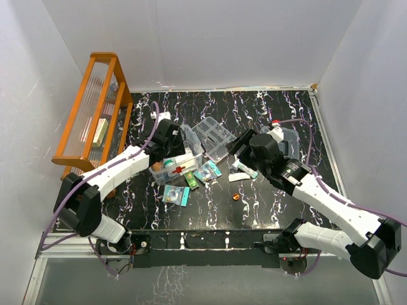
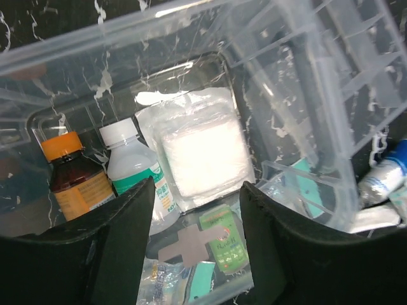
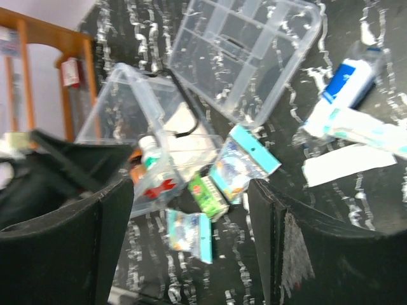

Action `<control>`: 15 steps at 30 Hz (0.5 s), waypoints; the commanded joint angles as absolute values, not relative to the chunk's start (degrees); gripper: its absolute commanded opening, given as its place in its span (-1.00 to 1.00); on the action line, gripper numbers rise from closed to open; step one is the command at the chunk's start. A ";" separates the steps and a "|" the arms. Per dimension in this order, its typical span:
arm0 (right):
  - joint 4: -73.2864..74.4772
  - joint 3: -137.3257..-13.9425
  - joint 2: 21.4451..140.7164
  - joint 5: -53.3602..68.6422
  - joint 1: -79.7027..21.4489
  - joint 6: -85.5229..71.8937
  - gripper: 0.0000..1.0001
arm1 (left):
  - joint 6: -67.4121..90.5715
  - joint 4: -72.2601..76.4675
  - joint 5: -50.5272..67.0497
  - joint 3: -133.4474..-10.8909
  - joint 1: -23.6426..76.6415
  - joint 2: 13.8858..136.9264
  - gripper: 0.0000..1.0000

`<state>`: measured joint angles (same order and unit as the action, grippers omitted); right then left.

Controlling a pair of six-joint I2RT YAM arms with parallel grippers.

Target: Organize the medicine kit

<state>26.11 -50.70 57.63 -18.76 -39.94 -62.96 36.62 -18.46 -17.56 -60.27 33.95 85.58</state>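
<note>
**Hovering over the open kit box, both grippers empty**

The left gripper (image 2: 197, 190) has its fingers (image 2: 124, 244) partly apart with nothing between them, just above the clear box (image 2: 76, 57). The right gripper (image 3: 191, 185) is spread wide and also empty, above loose packets (image 3: 245, 162) that lie beside the box.

The box sits left of centre on the black marbled table (image 1: 267, 210), with the divided tray (image 1: 213, 135) just beside its far right corner. What looks like the clear lid (image 1: 294, 135) lies partly hidden behind the right arm. White walls enclose the table, and an orange slatted rack (image 1: 95, 117) stands at the far left.

The left wrist view best shows the box's contents: a brown bottle (image 2: 73, 184) with an orange cap, a white bottle (image 2: 132, 164) and a gauze packet (image 2: 202, 149). The right wrist view shows a blue-and-white tube (image 3: 343, 82) and a white strip (image 3: 346, 162). Only the overhead view shows a small orange thing (image 1: 236, 197) on the table.
</note>
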 commanded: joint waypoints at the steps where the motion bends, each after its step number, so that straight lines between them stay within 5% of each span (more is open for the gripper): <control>1: 26.98 -51.71 60.00 -21.61 -37.93 -52.96 0.44 | 32.70 -18.28 -18.35 -62.68 33.95 78.87 0.11; 8: 27.85 -50.36 65.14 -14.36 -30.69 -46.72 0.28 | 24.88 -12.50 -13.46 -61.54 33.93 70.70 0.27; 15: 24.74 -48.90 70.66 -8.16 -30.44 -47.95 0.20 | 17.43 -7.91 -8.65 -61.35 33.97 64.84 0.64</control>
